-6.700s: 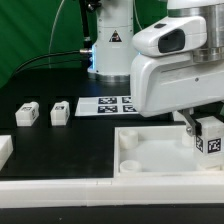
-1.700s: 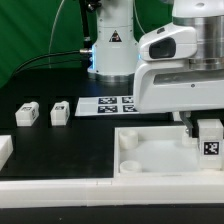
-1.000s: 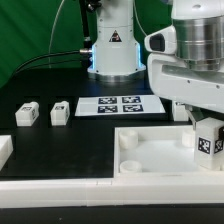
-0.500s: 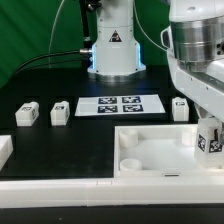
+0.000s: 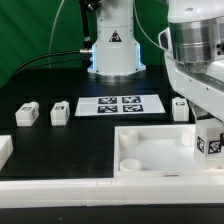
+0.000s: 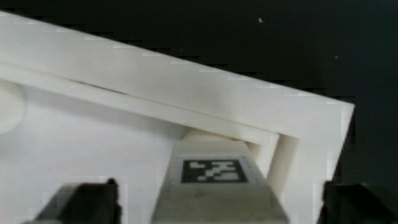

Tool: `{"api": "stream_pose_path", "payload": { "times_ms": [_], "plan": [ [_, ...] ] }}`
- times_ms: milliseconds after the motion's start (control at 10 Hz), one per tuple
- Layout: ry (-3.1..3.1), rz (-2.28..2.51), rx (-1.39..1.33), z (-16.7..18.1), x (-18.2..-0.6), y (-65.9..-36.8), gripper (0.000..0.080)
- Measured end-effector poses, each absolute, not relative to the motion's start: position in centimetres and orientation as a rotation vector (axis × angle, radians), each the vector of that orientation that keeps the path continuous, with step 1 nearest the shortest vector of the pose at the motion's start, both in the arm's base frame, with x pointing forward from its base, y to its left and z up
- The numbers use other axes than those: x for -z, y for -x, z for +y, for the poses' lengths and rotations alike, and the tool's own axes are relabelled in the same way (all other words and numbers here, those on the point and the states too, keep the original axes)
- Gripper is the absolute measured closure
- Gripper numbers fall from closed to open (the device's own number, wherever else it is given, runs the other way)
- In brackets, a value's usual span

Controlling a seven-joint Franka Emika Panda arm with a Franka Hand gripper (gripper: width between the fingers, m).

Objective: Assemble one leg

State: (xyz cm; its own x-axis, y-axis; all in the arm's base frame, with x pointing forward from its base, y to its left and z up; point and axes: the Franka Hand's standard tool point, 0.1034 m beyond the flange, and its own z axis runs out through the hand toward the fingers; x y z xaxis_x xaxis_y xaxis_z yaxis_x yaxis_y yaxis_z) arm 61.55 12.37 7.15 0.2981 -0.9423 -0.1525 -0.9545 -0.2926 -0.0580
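One leg (image 5: 208,140), a small white block with a black-and-white tag, stands upright in the near corner of the large white tray-like piece (image 5: 150,152), at the exterior view's right. My gripper (image 5: 207,124) hangs right above it. In the wrist view the leg (image 6: 222,175) sits between my two dark fingers (image 6: 89,202), with a gap on each side. My gripper (image 6: 222,205) is open around it. Three more legs lie on the black table: two at the left (image 5: 27,113) (image 5: 60,112) and one at the right (image 5: 180,108).
The marker board (image 5: 120,104) lies flat behind the tray. Another white part (image 5: 4,150) shows at the exterior view's left edge. The arm's base (image 5: 112,45) stands at the back. A white ledge (image 5: 60,195) runs along the front.
My arm has turned and shifted to the exterior view's right, uncovering the leg behind the tray. The leg in the tray corner stays where it was.
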Motion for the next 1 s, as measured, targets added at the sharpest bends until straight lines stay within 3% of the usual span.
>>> {"api": "stream_pose_path", "payload": {
  "times_ms": [100, 400, 1000],
  "plan": [
    [2.503, 1.649, -0.123, 12.36, -7.15, -61.55, 0.0168],
    [2.810, 1.131, -0.070, 12.36, -6.42, -61.27, 0.0150],
    [3.121, 0.030, -0.037, 12.51, -7.40, -61.69, 0.0150]
  ]
}}
